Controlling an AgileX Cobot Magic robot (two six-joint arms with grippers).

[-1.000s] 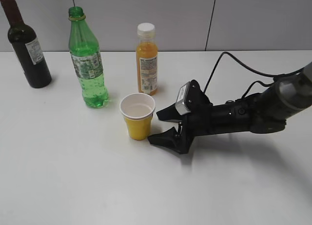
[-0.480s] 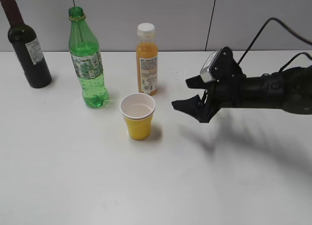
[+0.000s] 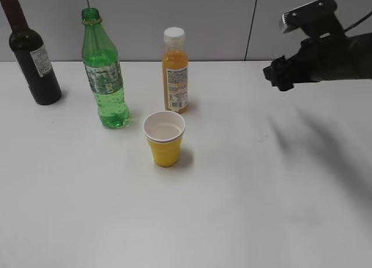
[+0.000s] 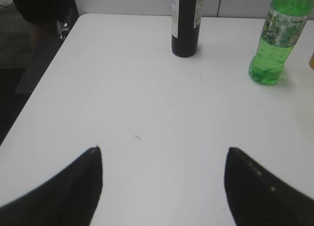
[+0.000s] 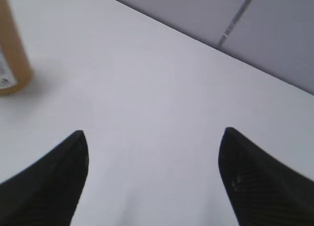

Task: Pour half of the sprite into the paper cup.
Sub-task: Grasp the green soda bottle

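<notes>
The sprite [image 3: 103, 76], a clear-green bottle with a green cap, stands upright at the back left of the white table. It also shows at the top right of the left wrist view [image 4: 275, 42], with green liquid in its lower part. The paper cup [image 3: 164, 139], yellow outside and white inside, stands upright in front of it, a little to the right. My right gripper [image 3: 278, 76] is open and empty, raised at the far right, well away from the cup. My left gripper [image 4: 162, 152] is open and empty over bare table; it is out of the exterior view.
An orange juice bottle [image 3: 175, 70] with a white cap stands behind the cup; its edge shows in the right wrist view [image 5: 11, 54]. A dark wine bottle [image 3: 32, 56] stands at the far left, also in the left wrist view [image 4: 186, 22]. The table's left edge [image 4: 46, 84] drops off.
My right gripper has drawn back from beside the paper cup, rising and moving to the far right. The cup and bottles have not moved.
</notes>
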